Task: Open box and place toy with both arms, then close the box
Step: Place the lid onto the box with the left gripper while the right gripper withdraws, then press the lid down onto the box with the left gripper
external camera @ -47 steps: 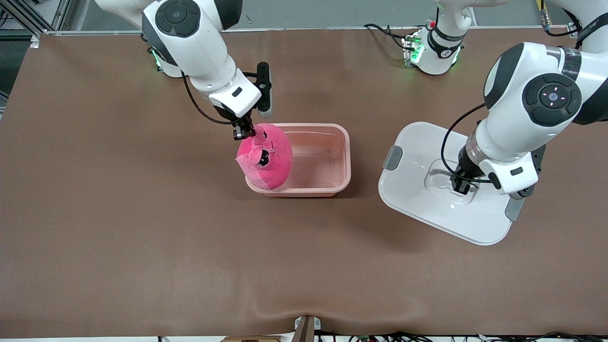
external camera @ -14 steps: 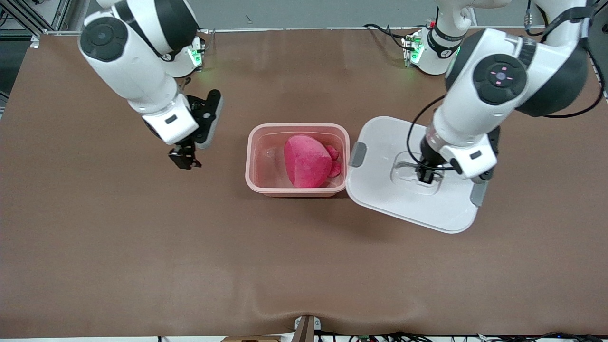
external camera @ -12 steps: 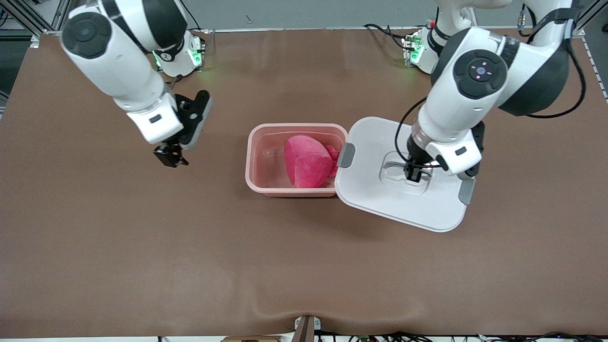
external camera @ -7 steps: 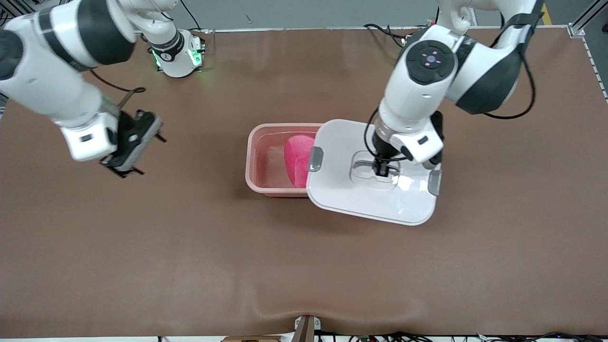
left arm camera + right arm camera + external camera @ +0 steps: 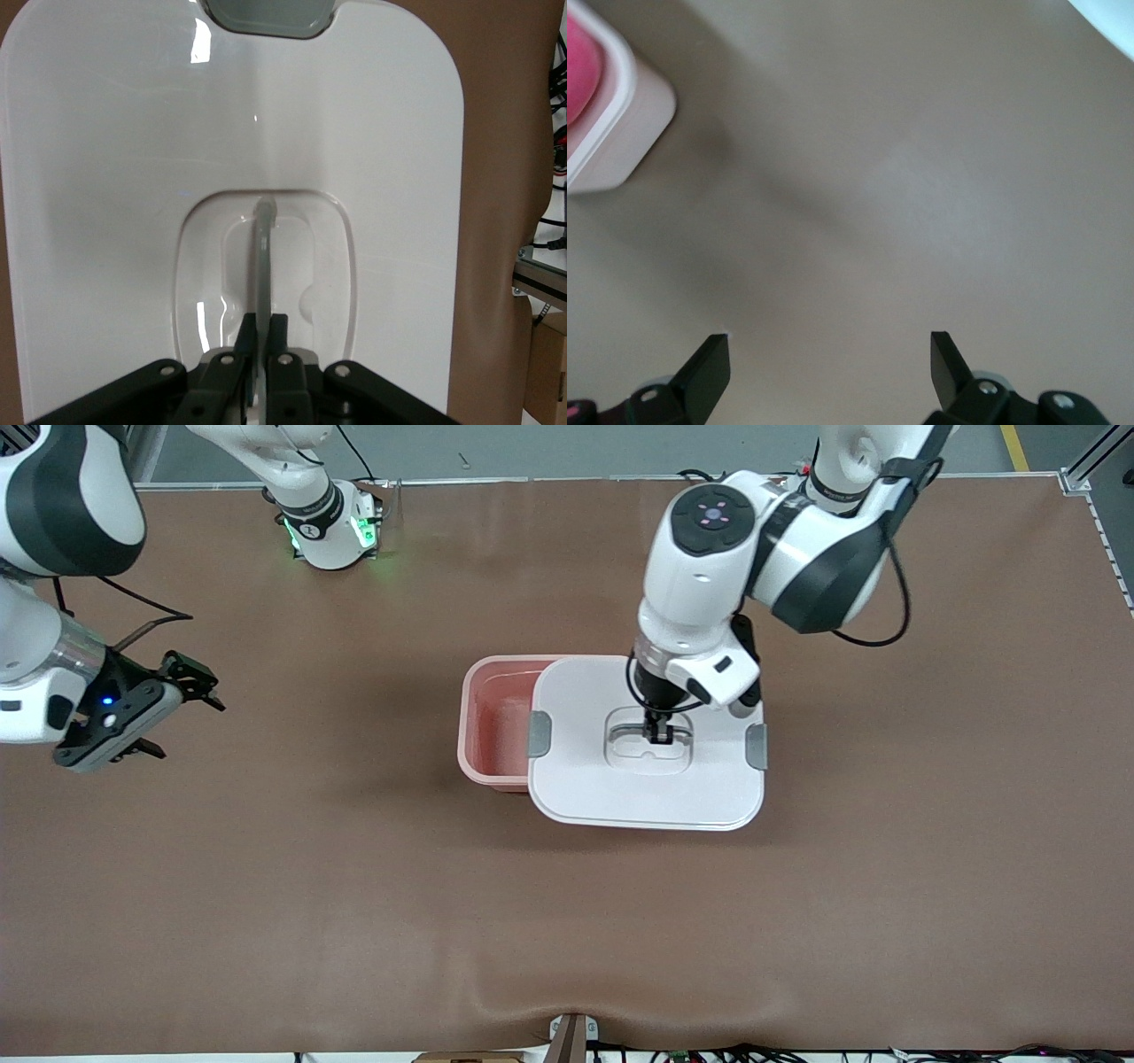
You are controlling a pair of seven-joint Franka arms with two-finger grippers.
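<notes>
Right gripper spread wide, over bare table toward the right arm's end. Pink box mid-table, partly covered by white lid. Left gripper pinching lid handle. Pink toy inside box.

A robotics lab: two bench-mounted arms on a brown-covered table.
</notes>
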